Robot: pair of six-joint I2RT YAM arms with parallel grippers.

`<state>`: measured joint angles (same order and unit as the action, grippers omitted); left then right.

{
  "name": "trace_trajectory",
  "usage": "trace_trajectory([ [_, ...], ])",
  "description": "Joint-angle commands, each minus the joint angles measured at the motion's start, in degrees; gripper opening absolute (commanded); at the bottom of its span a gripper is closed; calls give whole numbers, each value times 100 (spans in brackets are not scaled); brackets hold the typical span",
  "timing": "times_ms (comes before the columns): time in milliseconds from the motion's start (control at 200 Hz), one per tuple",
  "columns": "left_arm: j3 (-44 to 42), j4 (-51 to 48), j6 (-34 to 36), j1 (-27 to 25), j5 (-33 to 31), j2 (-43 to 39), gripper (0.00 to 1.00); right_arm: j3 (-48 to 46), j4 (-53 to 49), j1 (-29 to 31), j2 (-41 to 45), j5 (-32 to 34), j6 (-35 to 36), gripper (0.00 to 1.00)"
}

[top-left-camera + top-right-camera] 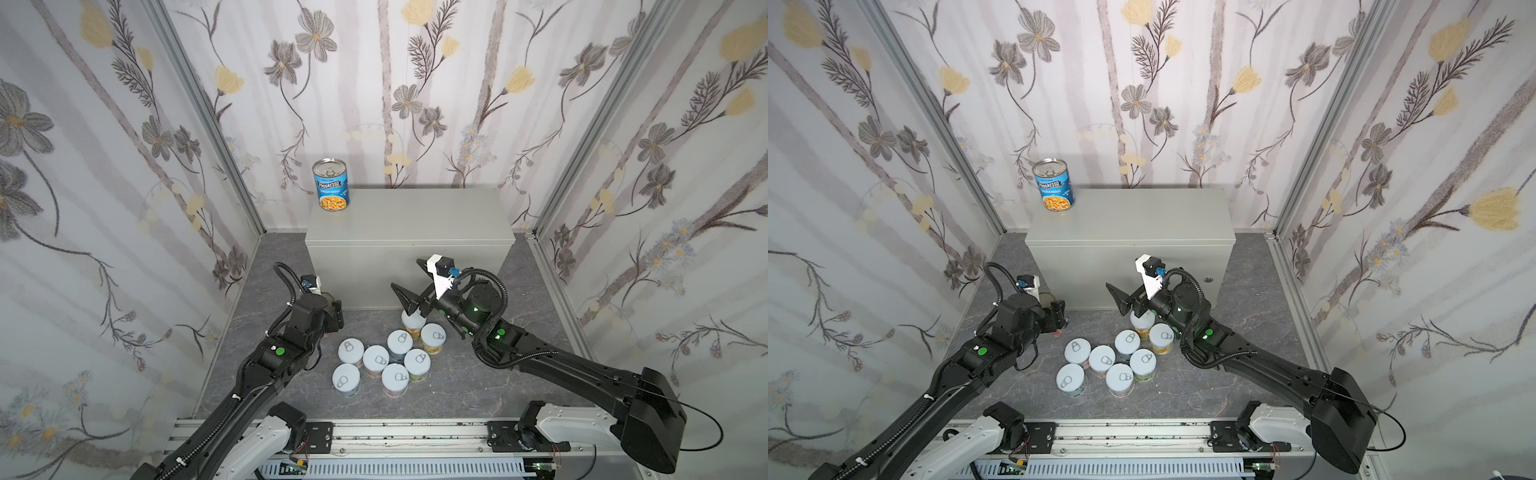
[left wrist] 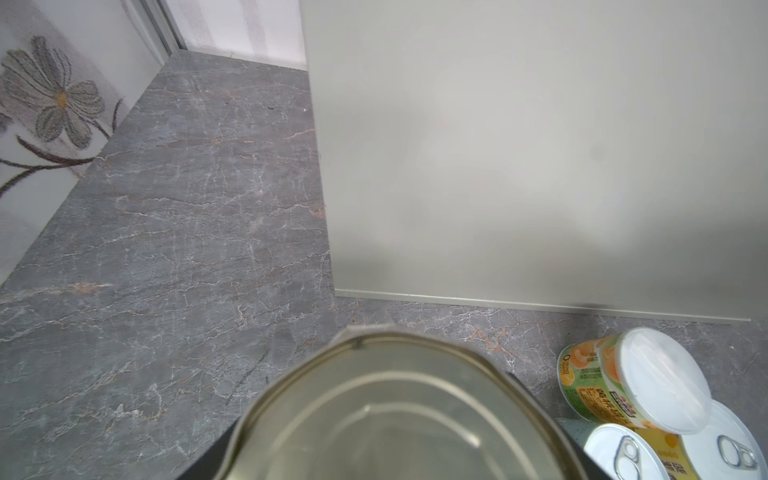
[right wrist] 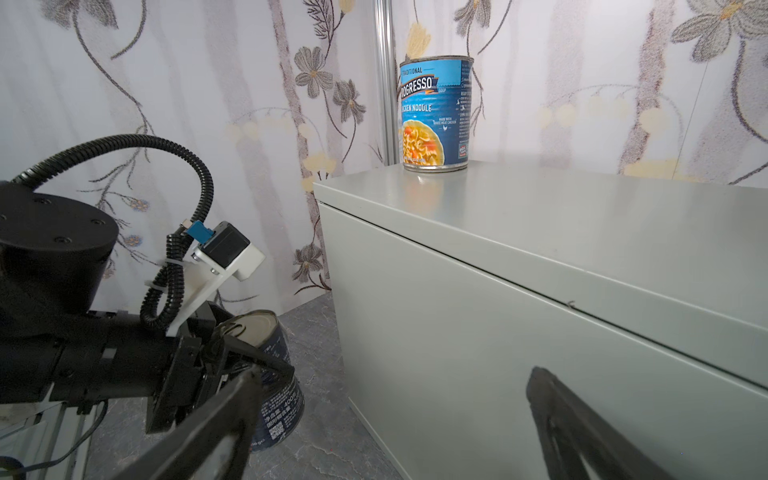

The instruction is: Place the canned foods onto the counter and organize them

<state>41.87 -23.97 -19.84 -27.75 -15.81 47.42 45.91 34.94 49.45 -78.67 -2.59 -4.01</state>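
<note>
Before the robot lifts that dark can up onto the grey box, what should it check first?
1. Left gripper shut on navy can: ok.
2. Navy can clear of the floor: cannot tell.
3. Free room on counter beside blue can: ok.
4. Right gripper open, holding nothing: ok.
5. Short cans on the counter: not ok, all eight are on the floor.
</note>
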Motion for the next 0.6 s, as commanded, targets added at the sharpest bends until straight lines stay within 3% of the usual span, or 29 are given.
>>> trace_trajectory([
  [0,398,-192,-218,6,-229,-15,0,-38,407,3,43,13,55,100],
  [595,2756,-2054,-29,5,-241,170,0,-530,805,2,238,470,109,100],
])
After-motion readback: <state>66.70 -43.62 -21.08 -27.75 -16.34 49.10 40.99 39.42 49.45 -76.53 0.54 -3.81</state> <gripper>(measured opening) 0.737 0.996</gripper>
